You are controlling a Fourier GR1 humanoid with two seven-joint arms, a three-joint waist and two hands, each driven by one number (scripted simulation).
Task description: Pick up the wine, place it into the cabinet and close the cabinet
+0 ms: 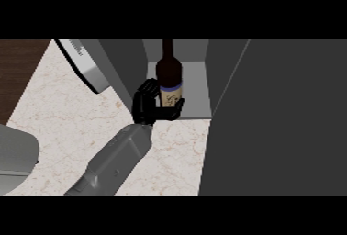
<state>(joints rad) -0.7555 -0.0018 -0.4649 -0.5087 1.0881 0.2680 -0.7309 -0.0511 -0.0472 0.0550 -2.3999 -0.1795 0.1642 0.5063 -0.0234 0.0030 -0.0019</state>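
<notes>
one wine bottle (169,78), one cabinet (230,82), one hand (146,108)

The wine bottle (169,75) stands upright inside the cabinet (196,89), on its floor near the front edge. The cabinet sits on the table (75,119), toward the far right. Its open door (85,64) swings out to the right. A hand (152,104) reaches in from the near side, its fingers (146,89) curled round the bottle's lower part.
</notes>
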